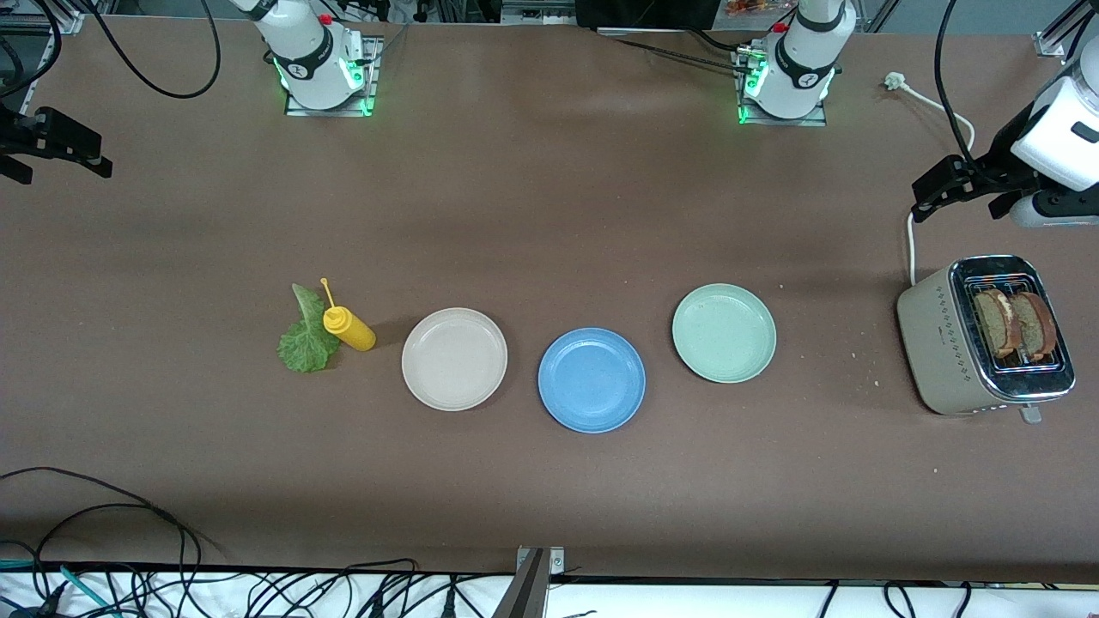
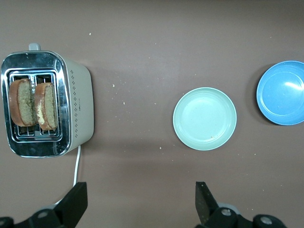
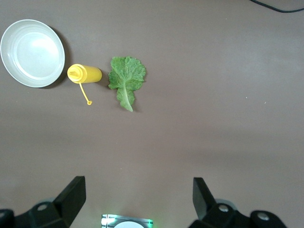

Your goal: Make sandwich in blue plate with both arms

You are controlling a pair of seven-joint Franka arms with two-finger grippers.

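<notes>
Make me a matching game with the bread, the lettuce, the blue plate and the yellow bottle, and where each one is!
Things:
1. bread slices
2. lettuce leaf
3. blue plate
4. yellow bottle

Places:
A. between the cream plate and the green plate
B. standing in the toaster
C. flat on the table at the right arm's end
D. upright between the leaf and the cream plate

Pairs: 1-B, 2-C, 3-A, 4-D
</notes>
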